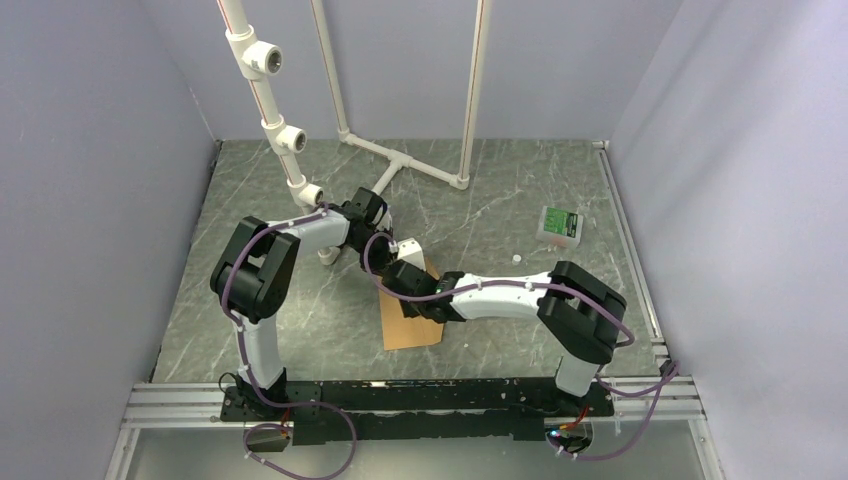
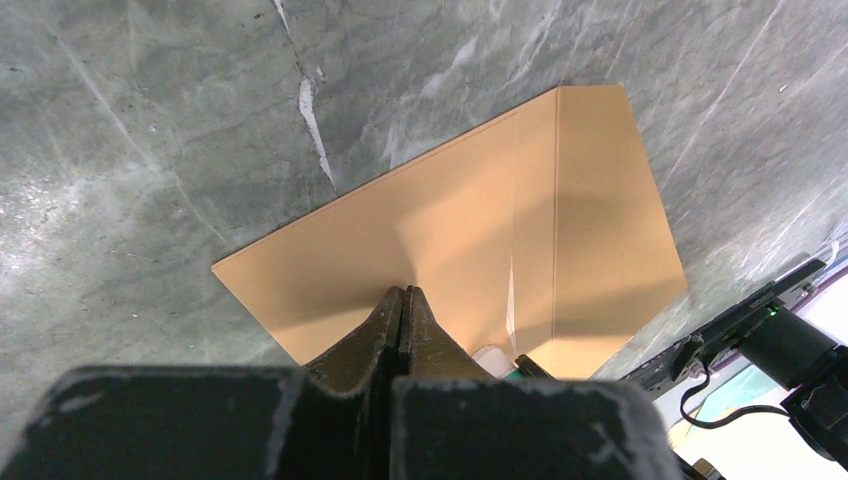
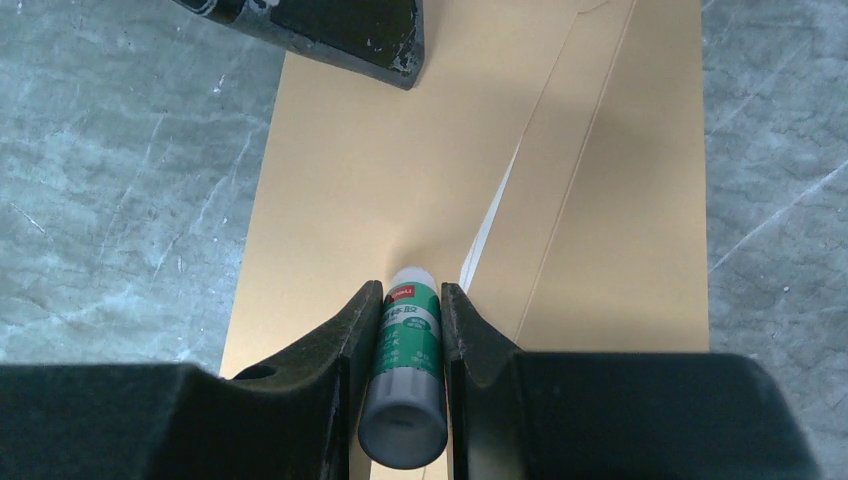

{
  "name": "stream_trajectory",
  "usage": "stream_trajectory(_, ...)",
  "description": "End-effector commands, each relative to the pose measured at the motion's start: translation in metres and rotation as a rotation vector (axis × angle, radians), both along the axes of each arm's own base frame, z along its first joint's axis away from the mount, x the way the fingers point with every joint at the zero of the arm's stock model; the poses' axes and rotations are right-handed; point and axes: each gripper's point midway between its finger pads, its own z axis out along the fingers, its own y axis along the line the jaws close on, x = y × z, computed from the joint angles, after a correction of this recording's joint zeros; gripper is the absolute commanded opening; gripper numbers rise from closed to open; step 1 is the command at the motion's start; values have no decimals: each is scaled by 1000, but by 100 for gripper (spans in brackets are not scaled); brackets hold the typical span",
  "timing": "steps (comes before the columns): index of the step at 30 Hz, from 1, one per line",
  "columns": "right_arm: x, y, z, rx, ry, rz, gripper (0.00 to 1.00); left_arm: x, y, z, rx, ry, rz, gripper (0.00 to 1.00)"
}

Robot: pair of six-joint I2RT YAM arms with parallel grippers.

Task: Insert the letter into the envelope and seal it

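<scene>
You've got the envelope (image 2: 470,220) lying flat on the marble table (image 2: 120,150), mid-workspace between both arms. The left gripper (image 2: 402,298) is clenched on nothing, its tips pressing down on the brown paper. The right gripper (image 3: 412,292) is clamped round a glue stick (image 3: 404,390), nose aimed at the flap (image 3: 630,200) seam. The letter isn't plainly visible: a thin pale sliver (image 3: 487,225) at the flap edge may be it (can't be sure). Treat this as thin, light, floppy paper that likely slides on smooth stone. Pin the body, press gently, and work the flap by its free edge.
</scene>
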Motion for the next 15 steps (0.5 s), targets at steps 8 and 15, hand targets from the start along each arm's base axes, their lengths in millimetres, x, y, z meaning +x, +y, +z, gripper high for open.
stream_trajectory(8, 28, -28, -21, -128, -11, -122, 0, -55, 29, -49, 138, 197, -43, 3)
stream_trajectory(15, 40, -15, -15, -122, -39, -87, 0, -56, 27, -48, 132, 202, -46, 3)
